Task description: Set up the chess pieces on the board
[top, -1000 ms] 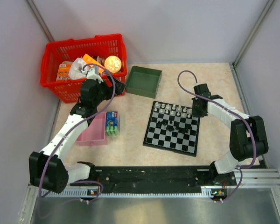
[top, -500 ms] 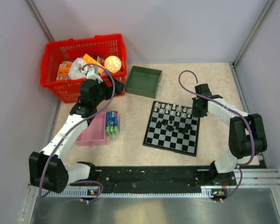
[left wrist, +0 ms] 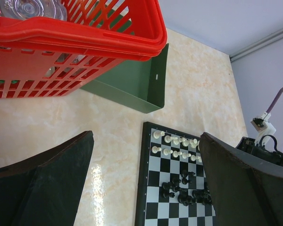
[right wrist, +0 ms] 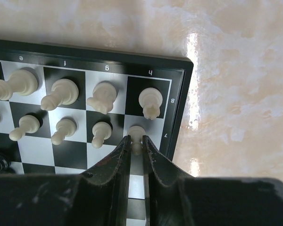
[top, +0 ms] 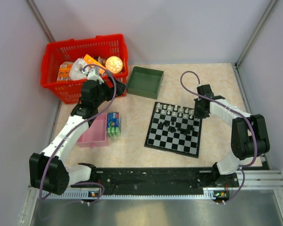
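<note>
Where the black-rimmed board [right wrist: 180,94] ends at centre right, I see my right gripper [right wrist: 136,151] clamped on a small cream pawn [right wrist: 137,133]. My left gripper [left wrist: 146,136] gapes wide, empty.

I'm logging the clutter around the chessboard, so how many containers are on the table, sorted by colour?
Red plastic lattice basket: 1
Dark green square tray: 1
Pink square tray: 1
Total: 3
</note>
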{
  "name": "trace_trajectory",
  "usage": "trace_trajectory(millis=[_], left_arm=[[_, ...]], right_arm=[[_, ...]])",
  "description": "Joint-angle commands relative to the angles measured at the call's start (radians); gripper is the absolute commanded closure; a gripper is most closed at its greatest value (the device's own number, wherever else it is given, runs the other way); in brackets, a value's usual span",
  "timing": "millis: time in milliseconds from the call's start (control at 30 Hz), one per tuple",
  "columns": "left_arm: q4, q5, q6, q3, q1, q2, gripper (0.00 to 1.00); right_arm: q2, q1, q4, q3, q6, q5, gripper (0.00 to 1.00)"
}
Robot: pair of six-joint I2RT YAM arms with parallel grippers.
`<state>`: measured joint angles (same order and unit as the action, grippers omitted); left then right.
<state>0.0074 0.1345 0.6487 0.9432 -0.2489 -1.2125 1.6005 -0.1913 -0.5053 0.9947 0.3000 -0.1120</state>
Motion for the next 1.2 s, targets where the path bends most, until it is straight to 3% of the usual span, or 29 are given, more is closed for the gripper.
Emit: trace_trajectory(millis=[0,1167], left_arm=[[0.055,0.002,-0.004,-0.003,0.008,0.03,0.01],[0.063,0.007,-0.001,-0.003,0.01,0.024,0.01]], right_arm=[[-0.007,0.009,0.007,0.009,0.008,-0.02,0.85],[0.021,0.009,0.01,0.05,0.01,-0.045,0.82]])
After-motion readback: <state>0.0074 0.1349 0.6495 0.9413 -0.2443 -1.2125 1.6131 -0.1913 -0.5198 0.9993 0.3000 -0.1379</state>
